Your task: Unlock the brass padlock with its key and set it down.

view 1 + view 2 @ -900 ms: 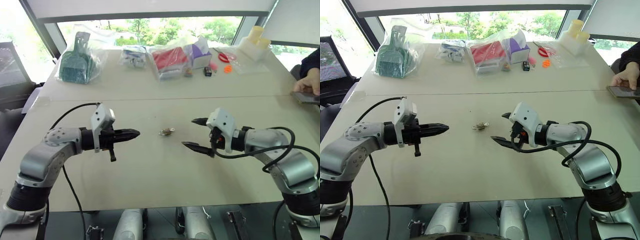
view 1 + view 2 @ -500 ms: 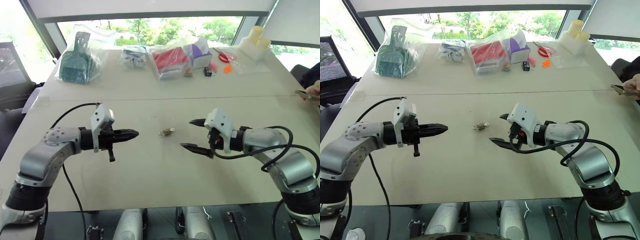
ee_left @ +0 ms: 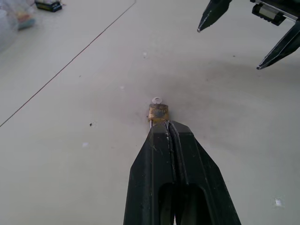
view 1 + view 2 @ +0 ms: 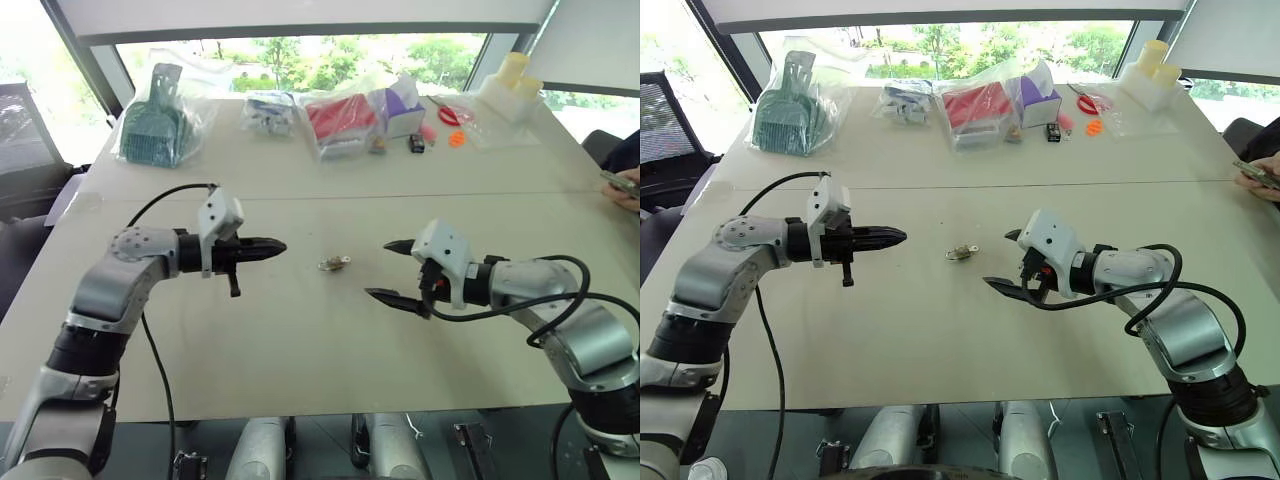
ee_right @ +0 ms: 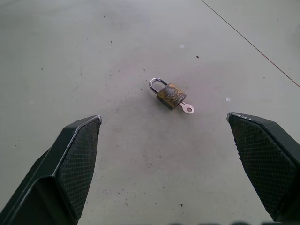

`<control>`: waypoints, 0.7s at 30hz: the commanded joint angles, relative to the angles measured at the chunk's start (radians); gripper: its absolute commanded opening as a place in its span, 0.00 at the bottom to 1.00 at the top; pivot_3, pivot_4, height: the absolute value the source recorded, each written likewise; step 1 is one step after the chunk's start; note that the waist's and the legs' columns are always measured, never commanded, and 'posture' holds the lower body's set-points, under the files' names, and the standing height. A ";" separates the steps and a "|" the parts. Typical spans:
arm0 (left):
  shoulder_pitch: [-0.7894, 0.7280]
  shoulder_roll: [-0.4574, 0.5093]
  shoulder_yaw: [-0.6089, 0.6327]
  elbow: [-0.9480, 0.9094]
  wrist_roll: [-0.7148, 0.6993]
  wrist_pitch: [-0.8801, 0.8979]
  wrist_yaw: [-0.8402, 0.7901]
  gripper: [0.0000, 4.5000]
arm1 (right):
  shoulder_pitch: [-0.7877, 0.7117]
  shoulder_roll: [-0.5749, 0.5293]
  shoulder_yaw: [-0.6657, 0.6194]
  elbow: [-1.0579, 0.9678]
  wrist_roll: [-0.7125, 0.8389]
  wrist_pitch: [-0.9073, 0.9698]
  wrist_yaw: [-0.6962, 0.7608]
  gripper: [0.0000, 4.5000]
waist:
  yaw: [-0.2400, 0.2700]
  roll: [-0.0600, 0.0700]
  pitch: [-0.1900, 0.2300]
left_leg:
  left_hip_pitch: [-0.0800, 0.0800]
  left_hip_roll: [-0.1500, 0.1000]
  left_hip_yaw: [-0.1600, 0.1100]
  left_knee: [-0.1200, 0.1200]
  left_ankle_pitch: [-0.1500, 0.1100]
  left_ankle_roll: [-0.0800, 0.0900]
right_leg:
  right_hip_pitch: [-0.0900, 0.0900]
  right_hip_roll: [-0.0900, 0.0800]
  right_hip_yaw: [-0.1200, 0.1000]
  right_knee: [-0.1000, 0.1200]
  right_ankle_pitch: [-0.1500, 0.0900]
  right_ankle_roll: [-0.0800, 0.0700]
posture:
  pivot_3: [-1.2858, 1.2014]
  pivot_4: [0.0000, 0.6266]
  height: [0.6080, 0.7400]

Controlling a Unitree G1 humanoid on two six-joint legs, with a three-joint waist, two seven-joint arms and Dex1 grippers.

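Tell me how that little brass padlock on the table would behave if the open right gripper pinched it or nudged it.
The brass padlock looks like solid metal, so probably stiff and dense for its size. It lies flat, so a nudge would likely slide it rather than roll it. The key sticking out of it and the thin loop could make it pivot or slip between wide jaws.

Brass padlock (image 5: 170,95) on beige table (image 4: 300,340)

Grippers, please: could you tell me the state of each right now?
Left gripper: closed, holding nothing.
Right gripper: open, holding nothing.
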 commanded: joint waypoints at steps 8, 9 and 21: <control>-0.188 -0.169 -0.123 0.309 0.201 -0.216 -0.002 0.29 | -0.003 -0.010 -0.020 -0.045 -0.010 -0.019 -0.028 1.00 | 0.000 0.000 0.000 | 0.000 -0.001 0.000 0.001 0.000 0.000 | 0.000 0.000 0.000 0.001 0.002 0.004 | 0.52 0.24 1.00; -0.197 -0.188 -0.134 0.343 0.219 -0.238 -0.004 0.39 | -0.002 -0.011 -0.021 -0.046 -0.012 -0.018 -0.032 1.00 | -0.001 0.000 0.000 | 0.000 -0.001 0.000 0.001 0.000 0.000 | 0.000 0.000 0.000 0.001 0.002 0.004 | 0.52 0.24 1.00; -0.211 -0.339 -0.172 0.520 0.322 -0.323 0.045 0.99 | 0.039 -0.014 -0.031 -0.093 -0.013 -0.001 -0.078 1.00 | 0.000 -0.001 0.000 | 0.000 -0.001 -0.001 0.001 0.000 0.000 | 0.000 0.000 0.000 0.001 0.002 0.004 | 0.52 0.24 1.00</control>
